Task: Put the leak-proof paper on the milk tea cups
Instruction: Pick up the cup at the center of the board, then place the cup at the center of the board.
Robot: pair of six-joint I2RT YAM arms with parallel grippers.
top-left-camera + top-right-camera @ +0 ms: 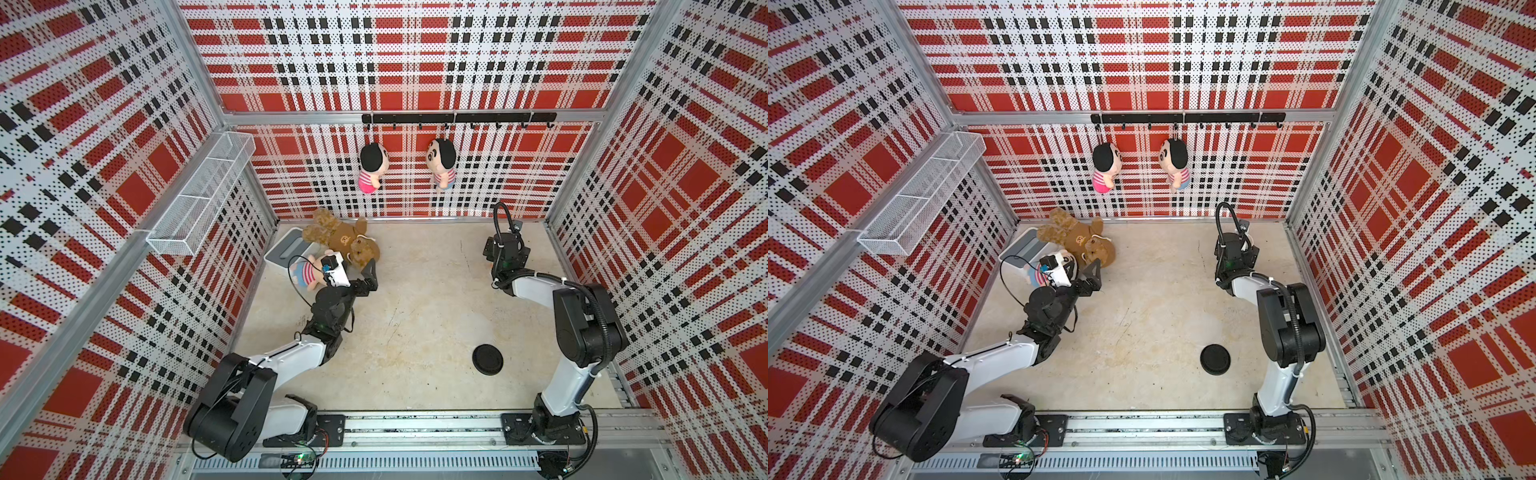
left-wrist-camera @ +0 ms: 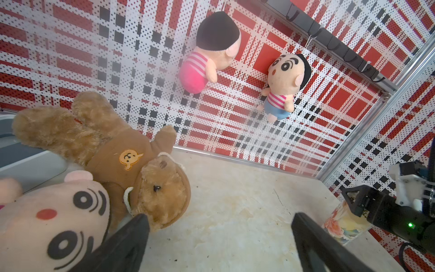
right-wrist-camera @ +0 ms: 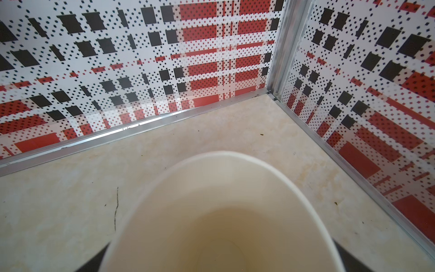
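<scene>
**Now: cup between the right tool's jaws**

Upright and uncovered, the milk tea cup (image 3: 223,212) stands between the jaws of the right gripper (image 3: 221,261). The jaws flank its walls, but whether they press it I cannot tell. The left gripper (image 2: 221,245) is spread wide and holds nothing. A teddy bear (image 2: 141,179) lies just beside one of its jaws.

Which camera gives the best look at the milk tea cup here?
The right wrist view: the milk tea cup fills it, open mouth and inside plain, the right gripper astride it. The left wrist view shows only its printed side, top behind that gripper. In both top views the right arm largely hides it.
</scene>
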